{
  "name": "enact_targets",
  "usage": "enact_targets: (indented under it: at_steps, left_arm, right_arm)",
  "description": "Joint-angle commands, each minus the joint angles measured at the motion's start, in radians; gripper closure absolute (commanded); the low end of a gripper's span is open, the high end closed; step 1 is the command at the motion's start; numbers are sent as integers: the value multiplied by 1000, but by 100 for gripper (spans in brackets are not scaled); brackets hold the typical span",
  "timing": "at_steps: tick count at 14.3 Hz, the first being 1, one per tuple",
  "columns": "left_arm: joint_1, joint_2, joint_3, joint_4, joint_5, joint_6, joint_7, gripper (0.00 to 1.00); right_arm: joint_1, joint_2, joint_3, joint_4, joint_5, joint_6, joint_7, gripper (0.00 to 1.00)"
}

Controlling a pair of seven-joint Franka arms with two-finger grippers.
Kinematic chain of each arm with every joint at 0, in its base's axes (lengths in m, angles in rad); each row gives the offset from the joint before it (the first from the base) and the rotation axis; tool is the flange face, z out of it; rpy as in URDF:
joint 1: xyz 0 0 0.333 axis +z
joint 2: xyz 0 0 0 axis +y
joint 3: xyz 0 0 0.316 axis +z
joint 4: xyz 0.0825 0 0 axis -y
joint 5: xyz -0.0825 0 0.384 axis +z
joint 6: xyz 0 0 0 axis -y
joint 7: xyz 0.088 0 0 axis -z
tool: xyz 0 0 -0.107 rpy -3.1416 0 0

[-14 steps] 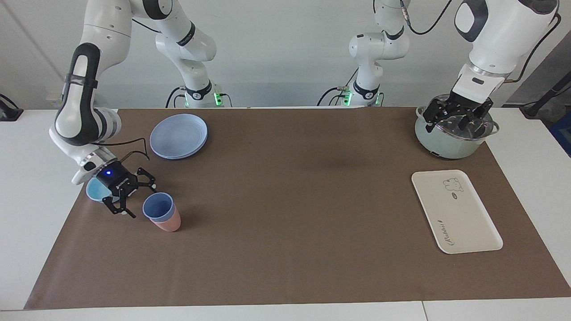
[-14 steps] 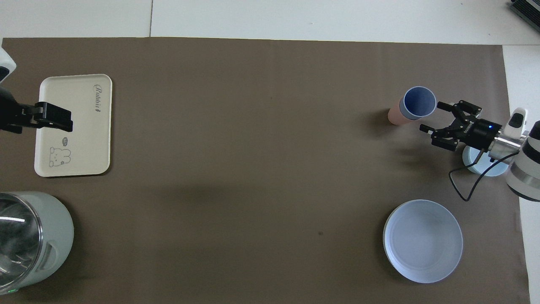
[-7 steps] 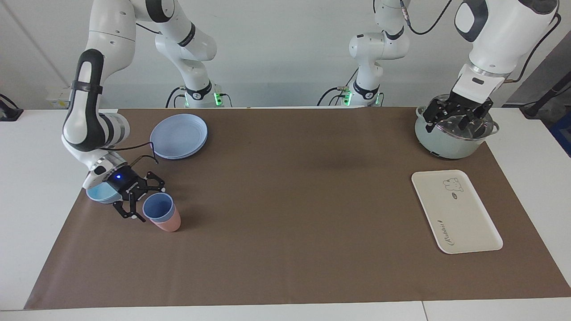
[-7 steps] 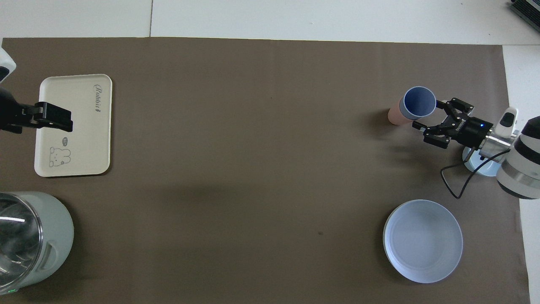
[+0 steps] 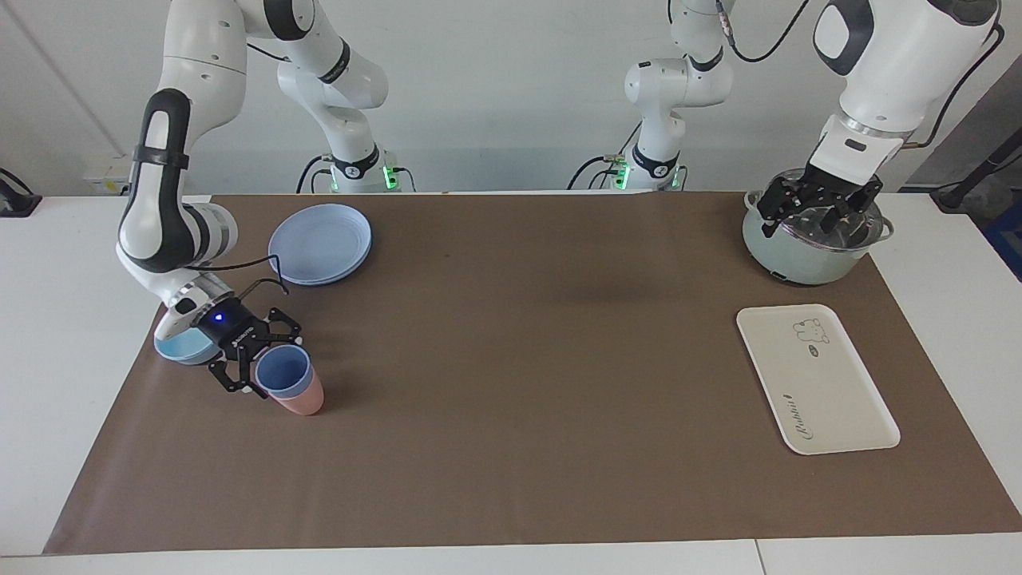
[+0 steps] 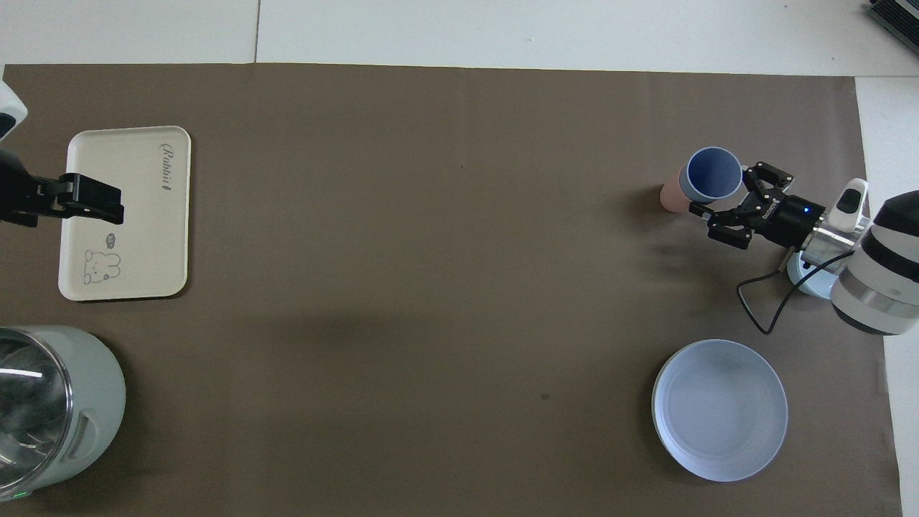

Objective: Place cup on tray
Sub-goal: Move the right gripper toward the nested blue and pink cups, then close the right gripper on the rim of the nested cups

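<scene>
The task is at its start, as I judge it; the cup (image 5: pixel 283 371) sits nested in a pink tumbler (image 5: pixel 299 399) at the right arm's end of the worktop (image 5: pixel 511 415), well apart from the tray (image 5: pixel 814 377), which lies bare at the left arm's end; nothing is gripped or lifted yet. The right claw (image 5: pixel 255 369) is low beside the cup with its fingers spread wide, one finger at each side of the rim, so the grasp looks about to be made but not closed; what is left is to close, pull the cup free of the tumbler, carry it the length of the worktop and set it on the tray. The left claw (image 5: pixel 818 209) waits high above the tray's side of the worktop, its fingers apart. The facing view shows how low the right claw is and that a small bowl (image 5: pixel 182 346) lies under its wrist; it also makes the left claw seem to be over a pot. The overhead view instead makes the left claw (image 6: pixel 90 203) seem to cover the tray (image 6: pixel 143 215); it shows the cup's (image 6: pixel 713 174) mouth is empty, and how the right claw's (image 6: pixel 721 195) fingers straddle it, with a plate (image 6: pixel 719 409) nearer the robots.
</scene>
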Motion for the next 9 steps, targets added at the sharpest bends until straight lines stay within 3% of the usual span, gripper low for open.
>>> enact_targets:
  at_steps: [1,9]
  left_arm:
    - [7,-28,-1,-31,-10,5,-7,0]
    - [7,-28,-1,-31,-10,9,-7,0]
  right_arm:
    - [4,18,3,2,59,15,-62,0]
    - [23,20,7,4,91,31,-68,0]
